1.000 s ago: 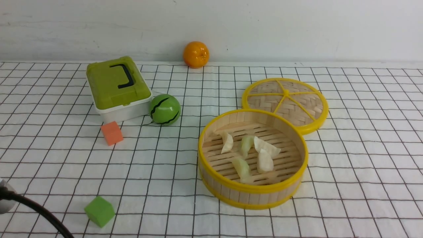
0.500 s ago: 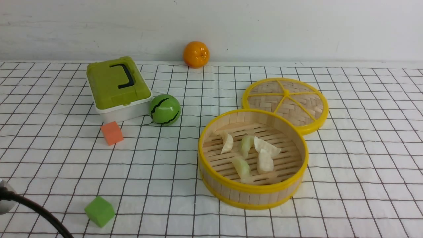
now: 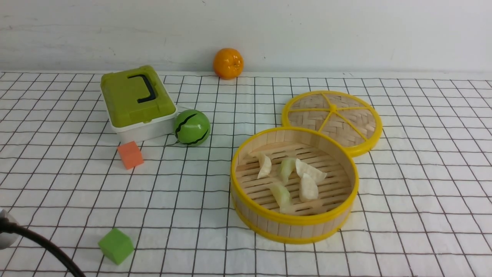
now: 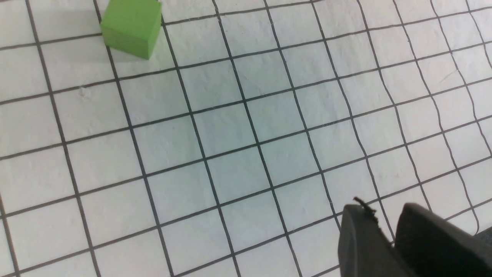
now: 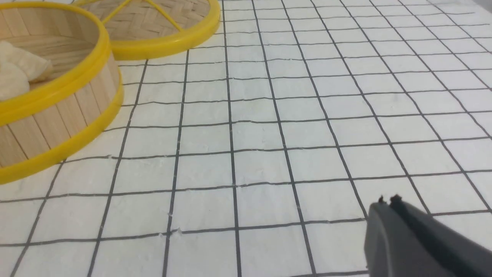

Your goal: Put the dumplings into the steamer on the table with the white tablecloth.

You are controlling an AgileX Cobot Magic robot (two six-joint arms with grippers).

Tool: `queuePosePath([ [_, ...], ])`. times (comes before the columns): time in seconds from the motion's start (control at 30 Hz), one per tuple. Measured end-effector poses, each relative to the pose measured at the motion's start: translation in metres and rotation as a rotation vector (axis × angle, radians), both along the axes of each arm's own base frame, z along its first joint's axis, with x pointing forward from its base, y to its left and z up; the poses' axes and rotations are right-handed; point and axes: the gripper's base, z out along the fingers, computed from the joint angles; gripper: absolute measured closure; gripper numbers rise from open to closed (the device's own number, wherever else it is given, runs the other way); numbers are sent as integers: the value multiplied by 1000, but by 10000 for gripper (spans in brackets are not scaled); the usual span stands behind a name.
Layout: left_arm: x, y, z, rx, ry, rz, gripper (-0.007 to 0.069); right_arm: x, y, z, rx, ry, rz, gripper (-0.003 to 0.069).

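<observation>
While the left gripper (image 4: 384, 227) hangs over bare white tablecloth (image 4: 238, 154), its two dark fingers sit a little apart with nothing between them. The right gripper (image 5: 388, 202) shows its fingertips pinched tight, empty, above the grid cloth.

Beyond the left gripper, in its wrist view, a green cube (image 4: 131, 27) rests on the cloth, well apart from the fingers. Near the right gripper's field lies the steamer (image 5: 57, 115), its yellow rim and wooden wall showing, with the woven steamer lid (image 5: 153, 27) flat on the cloth just behind it.

From the front view, neither gripper is visible; only a black cable (image 3: 42, 242) crosses the near left corner. The steamer (image 3: 294, 221) stands right of centre on the table (image 3: 423, 211), and the dumplings (image 3: 296, 177) all lie inside it on the slatted floor, clustered near the middle, some touching. The lid (image 3: 332, 119) touches the steamer's far rim. On the left are an orange cube (image 3: 130, 154), a green-lidded box (image 3: 134, 100) with a black handle, a toy watermelon (image 3: 191, 127) just beside the box, and an orange (image 3: 228, 63) against the wall.
</observation>
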Motion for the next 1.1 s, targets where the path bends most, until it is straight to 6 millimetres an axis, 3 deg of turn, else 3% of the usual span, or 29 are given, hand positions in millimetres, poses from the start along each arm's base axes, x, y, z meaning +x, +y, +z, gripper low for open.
queuePosePath([
  [0.83, 0, 0, 0, -2, -2, 0, 459, 0, 0, 0, 0, 0, -2, 663],
  [1.1, -13, 11, 10, -64, -93, 1, 452, 0, 0, 0, 0, 1, -2, 656],
])
